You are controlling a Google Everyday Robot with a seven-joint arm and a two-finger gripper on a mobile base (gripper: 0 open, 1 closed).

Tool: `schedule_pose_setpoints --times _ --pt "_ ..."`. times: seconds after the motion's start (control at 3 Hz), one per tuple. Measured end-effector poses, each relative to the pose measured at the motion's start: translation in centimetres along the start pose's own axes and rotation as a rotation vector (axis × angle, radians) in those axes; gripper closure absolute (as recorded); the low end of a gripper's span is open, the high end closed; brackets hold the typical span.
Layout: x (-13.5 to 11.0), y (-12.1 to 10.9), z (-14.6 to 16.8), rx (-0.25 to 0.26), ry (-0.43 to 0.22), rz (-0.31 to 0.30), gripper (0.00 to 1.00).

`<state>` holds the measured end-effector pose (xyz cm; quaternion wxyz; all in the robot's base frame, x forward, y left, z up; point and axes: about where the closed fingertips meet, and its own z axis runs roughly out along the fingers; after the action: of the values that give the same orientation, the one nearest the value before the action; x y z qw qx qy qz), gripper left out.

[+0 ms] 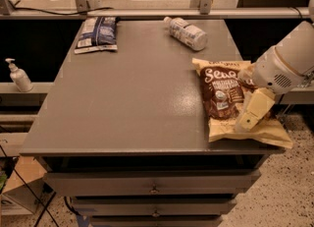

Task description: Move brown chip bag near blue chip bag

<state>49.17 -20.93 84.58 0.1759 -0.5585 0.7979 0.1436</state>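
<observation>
The brown chip bag (223,93) lies flat at the right edge of the grey table (137,98), its cream lower end reaching the front right corner. The blue chip bag (97,33) lies flat at the table's far left corner, far from the brown bag. My gripper (251,109) comes in from the right on a white arm (287,64) and sits low over the brown bag's right side, touching or just above it.
A white plastic bottle (186,33) lies on its side at the far middle of the table. A pump dispenser (18,75) stands on a shelf to the left. Drawers (154,186) are below the table front. A metal rail (157,12) runs behind the table.
</observation>
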Motion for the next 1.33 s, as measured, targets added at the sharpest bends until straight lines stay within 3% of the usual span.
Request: schedule_pose_setpoints --times 0.33,0.67,1.33 --pt "0.6 -0.3 1.2 -0.028 -0.006 0.017 0.18" --pt "0.0 -0.3 0.3 -0.020 -0.036 0.009 0.40" --pt "-4.1 0.6 -3.7 0.019 -0.138 -0.085 0.87"
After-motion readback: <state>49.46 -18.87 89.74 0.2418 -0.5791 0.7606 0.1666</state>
